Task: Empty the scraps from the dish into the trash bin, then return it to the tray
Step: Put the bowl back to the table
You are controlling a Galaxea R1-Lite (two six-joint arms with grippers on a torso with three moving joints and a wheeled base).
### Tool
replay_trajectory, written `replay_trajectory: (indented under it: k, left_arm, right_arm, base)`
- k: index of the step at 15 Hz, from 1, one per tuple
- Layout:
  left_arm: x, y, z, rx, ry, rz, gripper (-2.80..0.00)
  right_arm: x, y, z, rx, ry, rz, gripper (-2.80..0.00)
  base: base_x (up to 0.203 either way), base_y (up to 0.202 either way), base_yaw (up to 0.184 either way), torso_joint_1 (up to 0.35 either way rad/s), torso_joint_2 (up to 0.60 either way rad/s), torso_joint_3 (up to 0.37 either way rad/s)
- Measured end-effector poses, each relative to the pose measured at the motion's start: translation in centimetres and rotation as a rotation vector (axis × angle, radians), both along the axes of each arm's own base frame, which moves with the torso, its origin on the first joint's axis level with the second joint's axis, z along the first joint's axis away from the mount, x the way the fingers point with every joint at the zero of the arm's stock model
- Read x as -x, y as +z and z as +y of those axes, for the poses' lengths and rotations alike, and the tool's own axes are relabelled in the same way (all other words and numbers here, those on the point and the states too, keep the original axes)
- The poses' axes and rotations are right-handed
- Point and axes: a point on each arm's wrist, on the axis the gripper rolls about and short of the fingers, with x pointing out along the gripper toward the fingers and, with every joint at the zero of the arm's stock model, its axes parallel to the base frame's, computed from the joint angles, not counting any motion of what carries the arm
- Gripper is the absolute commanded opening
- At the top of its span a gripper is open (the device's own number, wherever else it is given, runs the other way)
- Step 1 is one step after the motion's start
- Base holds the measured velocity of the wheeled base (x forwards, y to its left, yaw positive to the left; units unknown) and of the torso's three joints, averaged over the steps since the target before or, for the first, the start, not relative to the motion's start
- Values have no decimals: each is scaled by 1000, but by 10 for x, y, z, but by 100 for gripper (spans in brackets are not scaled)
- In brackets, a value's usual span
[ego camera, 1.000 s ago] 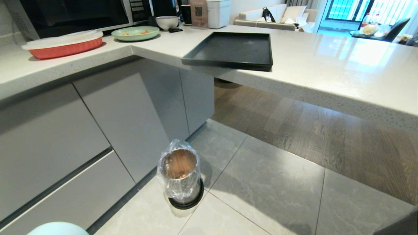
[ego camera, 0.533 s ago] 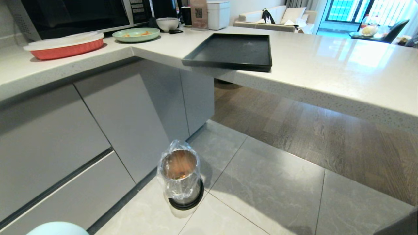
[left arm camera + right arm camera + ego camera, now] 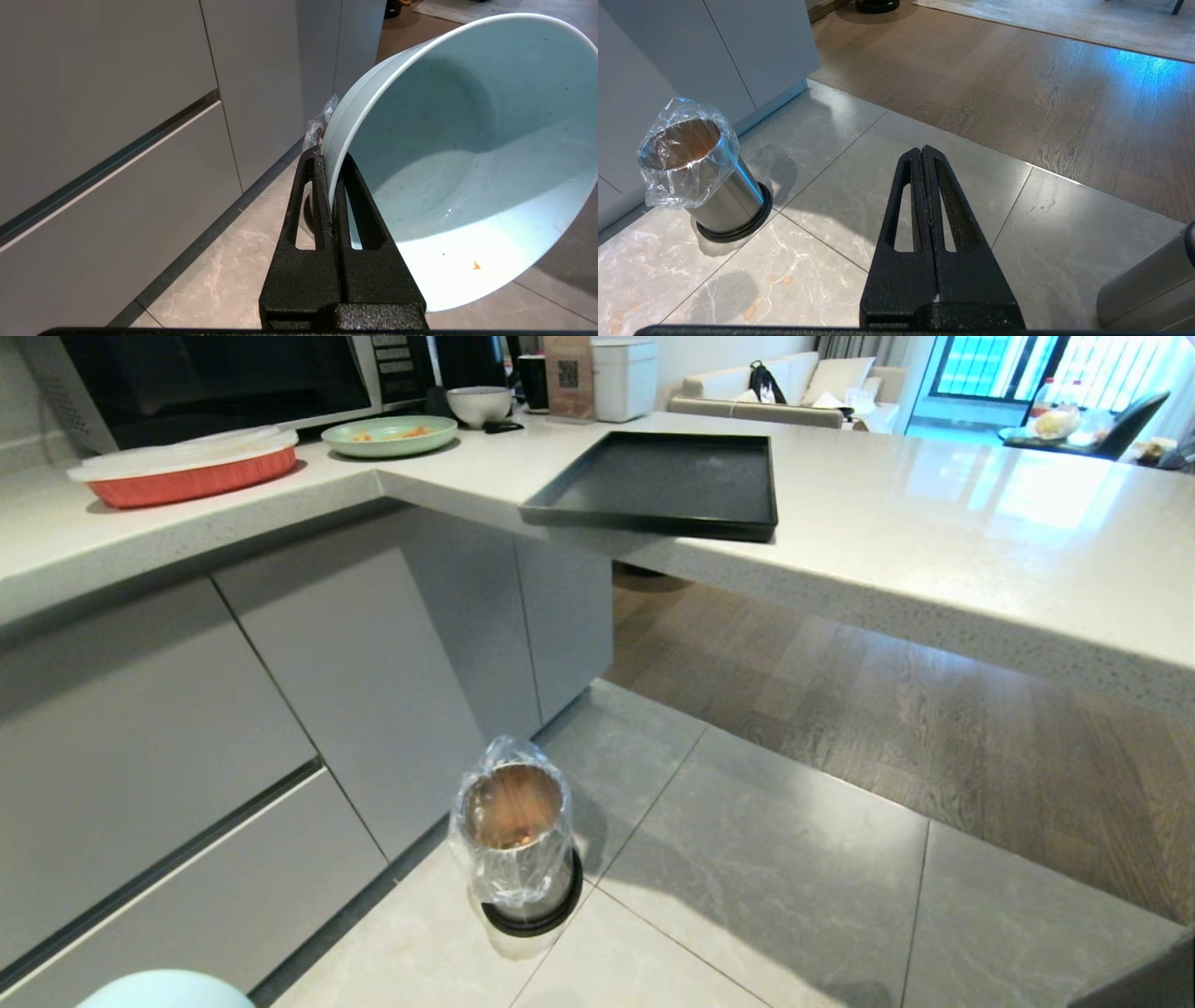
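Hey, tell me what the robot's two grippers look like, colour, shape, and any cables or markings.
Both the left gripper and right gripper look alike: matte black, grainy-textured, with two long tapering fingers, each pierced by a narrow elongated slot, rising from a wider black block. No cables or markings show.

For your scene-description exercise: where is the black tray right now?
In the head view the tray lies on the pale countertop, upper centre, its near edge jutting over the counter's front, right of the green plate and well above the trash bin.
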Motion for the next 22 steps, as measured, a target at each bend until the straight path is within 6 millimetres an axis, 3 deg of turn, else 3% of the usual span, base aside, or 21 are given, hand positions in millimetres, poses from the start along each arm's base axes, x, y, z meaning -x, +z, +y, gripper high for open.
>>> replay_trajectory:
  k: [22]
  left_arm:
    - [0, 0, 0, 0, 0, 0, -280]
  right_arm:
    - [0, 0, 0, 4, 0, 0, -280]
  base:
    - [0, 0, 0, 0, 0, 0]
